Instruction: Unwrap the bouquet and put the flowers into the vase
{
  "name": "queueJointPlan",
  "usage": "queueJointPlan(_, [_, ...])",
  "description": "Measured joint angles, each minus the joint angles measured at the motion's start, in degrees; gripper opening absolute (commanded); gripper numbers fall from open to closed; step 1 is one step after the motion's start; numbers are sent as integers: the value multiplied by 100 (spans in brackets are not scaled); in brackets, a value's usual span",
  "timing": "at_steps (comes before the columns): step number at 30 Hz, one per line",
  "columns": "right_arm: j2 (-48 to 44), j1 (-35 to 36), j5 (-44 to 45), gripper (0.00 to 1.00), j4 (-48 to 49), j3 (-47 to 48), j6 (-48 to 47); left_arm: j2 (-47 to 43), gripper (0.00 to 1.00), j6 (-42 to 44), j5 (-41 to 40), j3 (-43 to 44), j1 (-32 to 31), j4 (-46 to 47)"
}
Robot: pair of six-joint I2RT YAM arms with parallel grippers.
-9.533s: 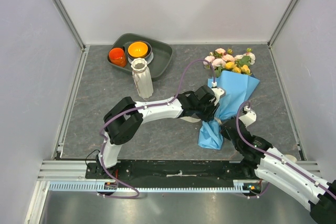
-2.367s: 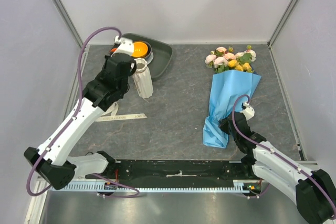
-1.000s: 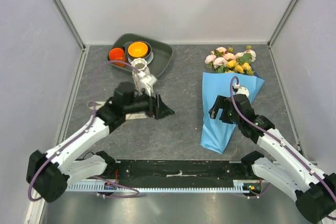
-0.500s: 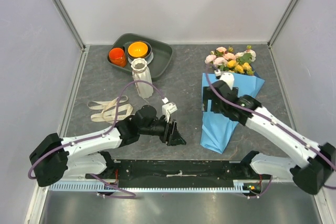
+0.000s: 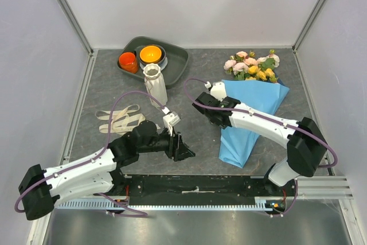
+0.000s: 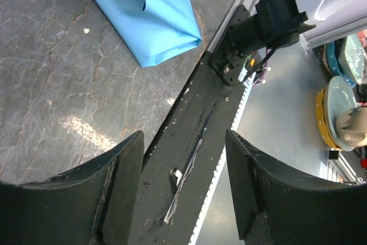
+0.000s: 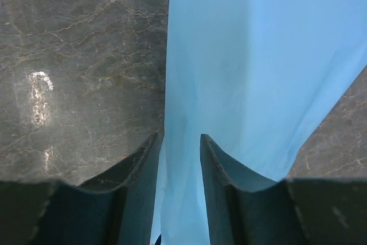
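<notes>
Lying on the right of the table (image 5: 195, 78), the bouquet (image 5: 255, 110) shows its blooms only from above. The right gripper (image 5: 202, 113) meets the blue paper's left edge. Its wrist view shows jaws narrowly apart astride that edge, though I cannot tell if they grip. The left gripper (image 5: 184, 151), near the front edge, is spread and empty. The vase (image 5: 155, 84) stands upright near the loose ribbon (image 5: 120, 120).

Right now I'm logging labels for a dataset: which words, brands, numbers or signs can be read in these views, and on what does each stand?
No text can be read in any view.
ribbon: any print on it is too small to make out from above.
blue paper: plain, no lettering shows.
vase: plain white, no mark shows.
</notes>
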Motion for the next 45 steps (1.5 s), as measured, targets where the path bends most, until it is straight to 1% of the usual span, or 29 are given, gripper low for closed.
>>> queueJointPlan(3, [66,0,111,40,-2,0,50,-66,66,66,-57,-70,0,-136])
queueJointPlan(6, [109,-7,179,43,0,0,96,-55,66,133,-85,-70,0,-223])
queueJointPlan(9, [160,-7,170,43,39,-11,109,-4,66,219,-83,-70,0,-251])
queueJointPlan(11, [186,-7,138,40,116,-50,109,48,66,278,-72,-70,0,-262])
queueJointPlan(12, [186,-7,122,35,142,-74,111,66,66,310,-68,-70,0,-269])
queueJointPlan(13, [186,-7,116,26,170,-103,114,72,67,337,-68,-70,0,-282])
queueJointPlan(15, [186,-7,107,14,199,-157,136,72,67,380,-63,-70,0,-295])
queueJointPlan(16, [181,-7,105,0,219,-188,149,72,67,396,-66,-70,0,-297])
queueJointPlan(19, [63,-7,162,0,245,-407,284,72,67,435,-66,-70,0,-297])
queueJointPlan(22, [-374,-7,260,0,122,-741,527,114,67,459,-66,-70,0,-282])
queueJointPlan(27, [-1882,-7,533,0,-249,-1174,1019,575,67,463,-11,-63,0,-42])
queueJointPlan(30, [-3185,-7,789,6,-415,-1412,1314,1025,67,461,92,-17,0,229])
queueJointPlan(31, [-3613,-7,881,11,-461,-1502,1423,1152,67,459,146,15,0,295])
queueJointPlan(33, [-4341,-7,1021,18,-590,-1687,1633,1447,67,457,284,101,0,439])
queueJointPlan(34, [-4719,-7,1084,23,-693,-1803,1794,1569,68,457,345,146,0,511])
queueJointPlan(36, [-5392,-9,1152,26,-916,-1987,2072,1751,69,452,463,243,0,612])
queueJointPlan(38, [-5949,-7,1174,33,-1082,-2131,2332,1875,72,450,592,339,-2,702])
queueJointPlan(39, [-6166,-9,1189,35,-1147,-2155,2450,1930,74,444,645,389,-7,761])
queueJointPlan(40, [-6404,-7,1200,41,-1239,-2173,2597,1993,74,428,704,439,-13,824])
queueJointPlan(41, [-6638,-7,1224,44,-1351,-2173,2761,2057,74,417,750,487,-20,870])
queueJointPlan(42, [-6883,-9,1244,49,-1443,-2170,2931,2164,74,407,793,566,-44,914])
queueJointPlan(43, [-7193,-9,1268,51,-1615,-2162,3121,2326,74,387,846,664,-85,970])
queueJointPlan(44, [-7353,-7,1287,55,-1690,-2151,3224,2441,74,374,892,726,-120,1008])
queueJointPlan(45, [-7718,-7,1305,61,-1753,-2151,3375,2605,74,361,935,809,-179,1040])
